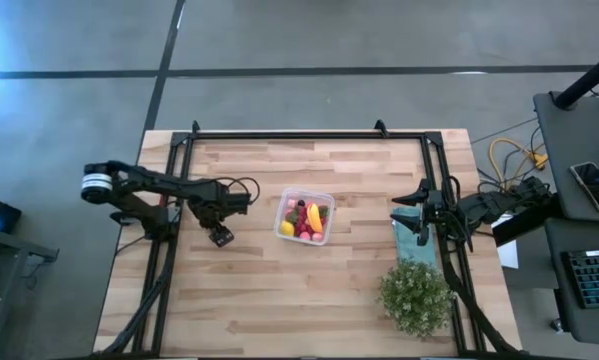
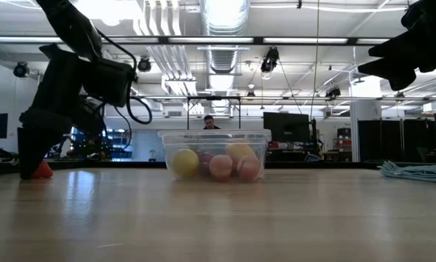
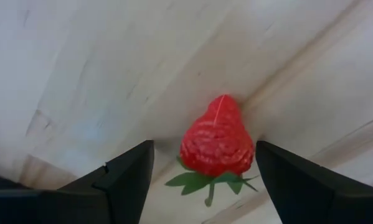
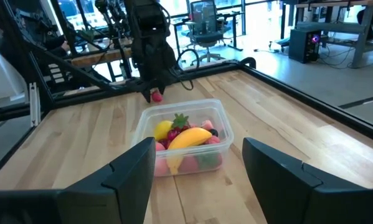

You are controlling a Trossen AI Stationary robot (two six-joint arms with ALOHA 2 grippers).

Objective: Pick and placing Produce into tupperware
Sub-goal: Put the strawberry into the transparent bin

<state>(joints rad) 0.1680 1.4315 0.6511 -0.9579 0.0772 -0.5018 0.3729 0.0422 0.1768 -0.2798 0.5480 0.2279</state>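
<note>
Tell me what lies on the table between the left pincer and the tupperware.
Nothing: in the high view only bare wood separates the left pincer from the tupperware. The one loose strawberry sits between that pincer's open fingers, not in that stretch.

The pale wood-plank counter (image 1: 309,290) carries four things. Near its middle sits the clear tupperware (image 1: 305,216), filled with produce. At about nine o'clock from the box a red strawberry (image 3: 217,140) lies on the planks, leafy end toward the left wrist camera. At three o'clock lies a flat teal cloth (image 1: 411,232), and at about four o'clock stands a green bushy plant (image 1: 415,296).
</note>
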